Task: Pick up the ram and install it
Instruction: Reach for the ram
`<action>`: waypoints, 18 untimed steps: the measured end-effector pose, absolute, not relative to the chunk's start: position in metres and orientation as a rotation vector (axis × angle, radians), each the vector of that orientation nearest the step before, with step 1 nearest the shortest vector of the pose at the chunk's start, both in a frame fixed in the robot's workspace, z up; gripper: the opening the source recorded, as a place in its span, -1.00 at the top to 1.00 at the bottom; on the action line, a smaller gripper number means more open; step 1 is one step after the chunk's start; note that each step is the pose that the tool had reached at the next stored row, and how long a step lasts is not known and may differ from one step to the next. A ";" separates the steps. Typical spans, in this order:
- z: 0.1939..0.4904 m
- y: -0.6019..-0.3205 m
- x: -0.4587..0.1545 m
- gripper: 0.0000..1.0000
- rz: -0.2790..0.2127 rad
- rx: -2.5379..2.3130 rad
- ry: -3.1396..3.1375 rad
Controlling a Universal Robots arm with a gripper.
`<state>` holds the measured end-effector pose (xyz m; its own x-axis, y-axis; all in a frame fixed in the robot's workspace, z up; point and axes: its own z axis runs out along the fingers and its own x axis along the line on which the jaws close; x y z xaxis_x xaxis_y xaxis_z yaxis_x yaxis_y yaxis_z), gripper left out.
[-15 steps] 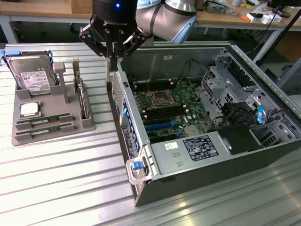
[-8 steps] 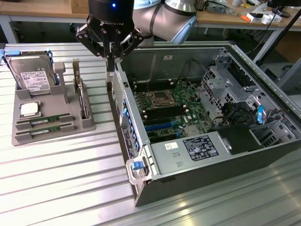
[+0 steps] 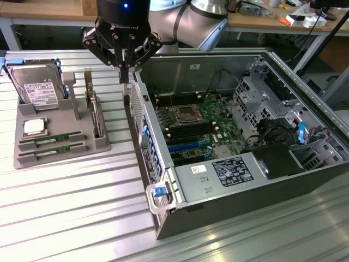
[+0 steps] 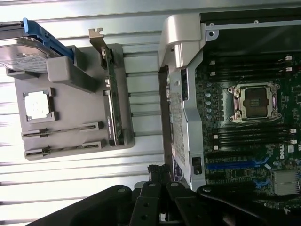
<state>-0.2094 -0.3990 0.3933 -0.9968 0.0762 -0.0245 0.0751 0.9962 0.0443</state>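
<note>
Claw [image 3: 125, 76] pressed together, holding nothing, hanging over the open case [image 3: 196, 210] edge nearest the tray [image 3: 24, 159], ram [image 3: 52, 140] lying in a tray slot just beside the processor [image 3: 34, 126], tray on the surface [image 3: 71, 207].

Ribbed silver metal table top [image 3: 65, 213]: smooth, shiny, streaky reflections. Grey plastic holder tray [image 3: 101, 143]: matt, even finish. Two thin green circuit-board ram sticks [image 3: 52, 140]: dull laminate with dark chips. Square silver processor chip [image 3: 34, 127]: bright satin metal lid. Grey metal hard drive [image 3: 35, 82]: white paper label, blue plastic carrier. Open dark grey sheet-metal computer case [image 3: 245, 204]: matt outside, bare pale metal inside. Black gripper [image 3: 126, 79]: semi-gloss, metal or plastic unclear. Pale wood bench top [image 3: 49, 8]: smooth.
</note>
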 end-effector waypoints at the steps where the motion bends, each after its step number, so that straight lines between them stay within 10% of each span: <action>1: 0.393 -0.399 -0.211 0.79 0.068 0.118 3.112; 18: 0.393 -0.399 -0.227 0.79 0.068 0.118 3.113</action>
